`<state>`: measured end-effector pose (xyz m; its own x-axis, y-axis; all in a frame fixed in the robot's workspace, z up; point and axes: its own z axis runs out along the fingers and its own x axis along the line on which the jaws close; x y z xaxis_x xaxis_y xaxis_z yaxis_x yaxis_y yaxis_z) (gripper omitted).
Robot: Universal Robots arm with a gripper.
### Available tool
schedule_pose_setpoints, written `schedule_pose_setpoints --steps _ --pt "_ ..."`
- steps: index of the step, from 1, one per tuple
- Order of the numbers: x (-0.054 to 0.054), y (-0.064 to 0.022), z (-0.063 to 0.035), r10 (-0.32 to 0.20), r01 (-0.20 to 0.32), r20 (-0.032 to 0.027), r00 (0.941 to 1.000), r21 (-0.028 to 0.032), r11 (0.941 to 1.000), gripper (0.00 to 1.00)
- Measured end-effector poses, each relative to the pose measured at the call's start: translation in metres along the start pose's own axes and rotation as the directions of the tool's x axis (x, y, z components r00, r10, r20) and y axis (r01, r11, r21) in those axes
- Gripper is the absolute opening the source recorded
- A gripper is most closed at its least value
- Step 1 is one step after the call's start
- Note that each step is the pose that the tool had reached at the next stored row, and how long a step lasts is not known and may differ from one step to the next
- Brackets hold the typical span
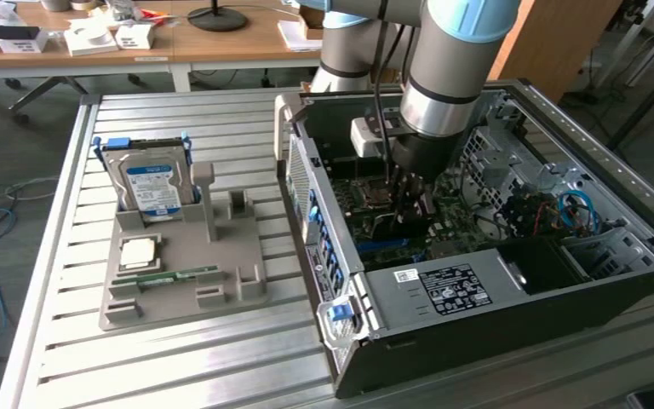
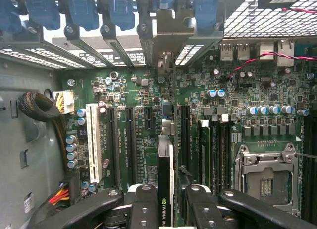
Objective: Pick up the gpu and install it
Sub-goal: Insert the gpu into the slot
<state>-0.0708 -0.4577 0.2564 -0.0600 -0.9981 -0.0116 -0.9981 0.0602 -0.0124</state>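
I find the gpu [image 2: 166, 164] inside the open computer case [image 1: 599, 281]. It stands on edge above the motherboard [image 2: 148, 95], between two of the long black expansion slots [image 2: 132, 140]. In the wrist view it shows as a thin dark card with a green logo on its near end. I cannot tell whether its lower edge sits in a slot.

The gripper [image 2: 168, 192] is partly closed and has hold of the gpu, with one black finger [image 2: 143, 204] against each flat face of the card. In the exterior view the gripper [image 1: 407, 192] reaches straight down into the case over the motherboard.

Towards the wrist view's right of the card lies the empty processor socket [image 2: 265, 177]. A white slot [image 2: 92, 140] lies on the card's other side.

Outside the case, on the slatted metal table [image 1: 77, 358], a grey parts holder [image 1: 236, 294] carries a hard drive [image 1: 151, 183] standing upright, a processor [image 1: 140, 251] and a narrow green memory stick [image 1: 168, 277].
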Motion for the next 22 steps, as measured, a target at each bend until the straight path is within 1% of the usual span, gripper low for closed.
schedule_pose_setpoints --steps 22 --pt "0.0006 0.0003 0.0015 0.000 0.000 0.0006 1.0000 0.0002 1.0000 0.26"
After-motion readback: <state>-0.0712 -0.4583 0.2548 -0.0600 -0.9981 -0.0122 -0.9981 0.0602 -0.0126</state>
